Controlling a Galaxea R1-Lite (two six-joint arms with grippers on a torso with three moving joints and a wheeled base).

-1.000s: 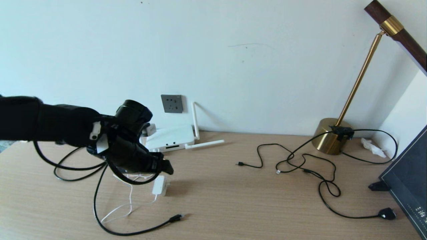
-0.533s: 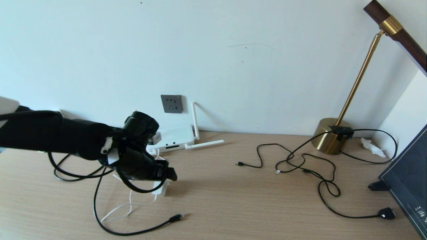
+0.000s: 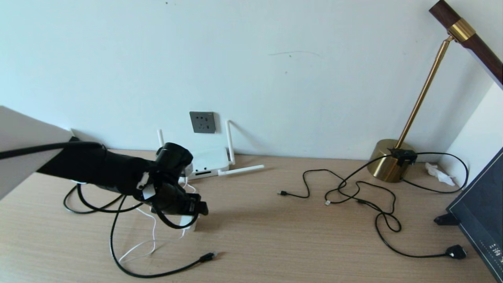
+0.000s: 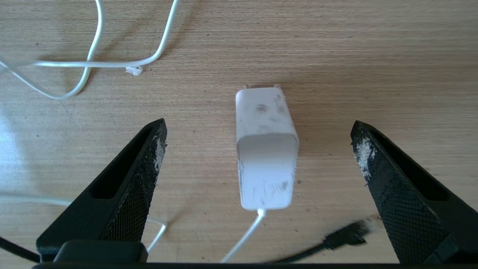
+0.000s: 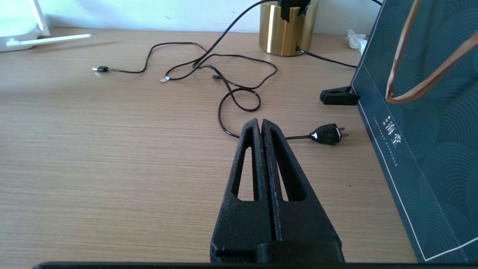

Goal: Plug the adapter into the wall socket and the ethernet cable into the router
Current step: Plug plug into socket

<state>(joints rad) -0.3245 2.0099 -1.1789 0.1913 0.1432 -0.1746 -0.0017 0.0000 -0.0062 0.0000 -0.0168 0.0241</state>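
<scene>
The white adapter (image 4: 267,164) lies on the wooden table with its thin white cord (image 4: 242,235) trailing back toward my wrist. My left gripper (image 4: 258,127) hangs low over it, open wide, one finger on each side and neither touching it. In the head view the left gripper (image 3: 196,210) hides most of the adapter (image 3: 188,223). The ethernet cable's plug (image 3: 207,257) lies nearer the front edge, and shows again as a black plug (image 4: 349,233) by one finger. The grey wall socket (image 3: 202,122) is on the wall above the white router (image 3: 208,160). My right gripper (image 5: 260,121) is shut and empty.
A brass lamp base (image 3: 389,159) stands at the back right, with thin black cables (image 3: 353,192) sprawled in front of it and a black mains plug (image 3: 456,251) at their end. A dark paper bag (image 3: 479,212) stands at the right edge.
My left arm has come down and forward, bringing the open gripper low around the adapter. The right arm has not moved.
</scene>
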